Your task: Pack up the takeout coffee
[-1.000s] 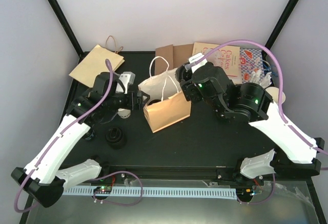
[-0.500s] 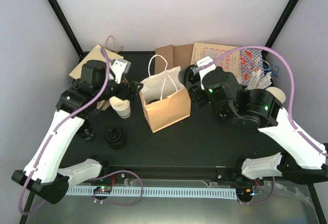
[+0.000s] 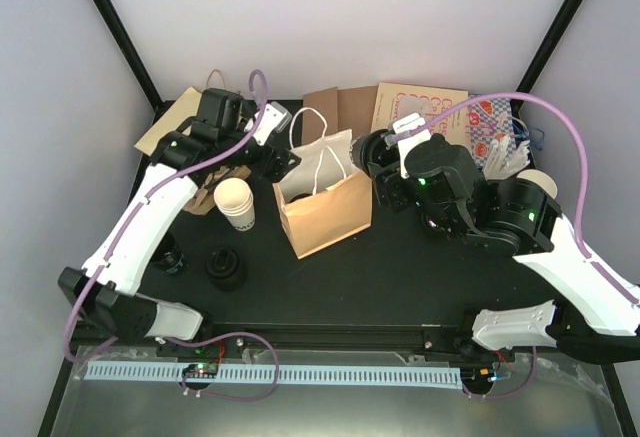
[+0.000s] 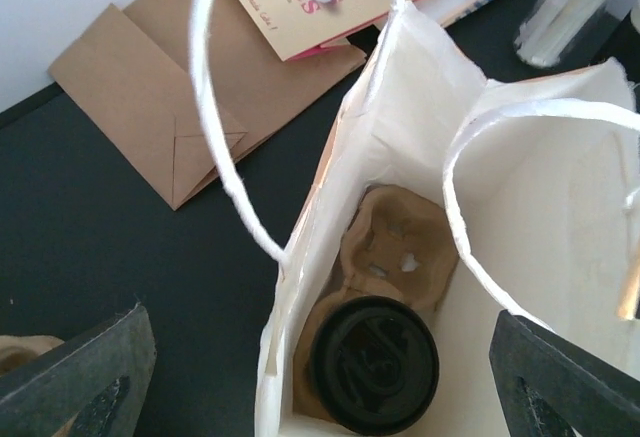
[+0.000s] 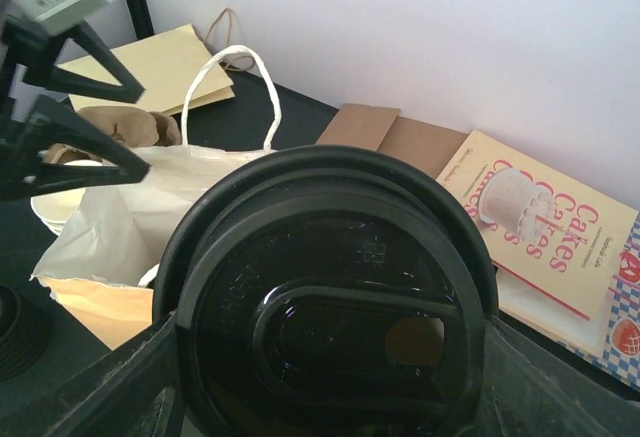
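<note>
**Operator:** What has changed on the left side?

**Inspector:** Your left pincer (image 3: 281, 162) has risen from beside the stack of plain cups (image 3: 236, 202), which now stands clear on the surface (image 3: 420, 277). The pincer hangs over the left rim of the paper bag (image 3: 330, 219), jaws spread wide, holding nothing.

**Operator:** And the coffee?

**Inspector:** Your right pincer (image 3: 374, 154) has barely shifted. It is clamped about the takeout coffee (image 5: 325, 297), just beside the bag's right rim and not yet over the mouth. Only the black lid shows; the cup beneath is hidden.

**Operator:** Is there room inside?

**Inspector:** One lidded cup (image 4: 373, 362) already sits in the pulp tray (image 4: 395, 237) at the bottom. The pocket behind it looks free. In my judgement, your left arm has come to steady the bag. The next step is to close the left pincer on the bag's left rim, then lower the held cup into that pocket, keeping clear of the white handles.
</note>
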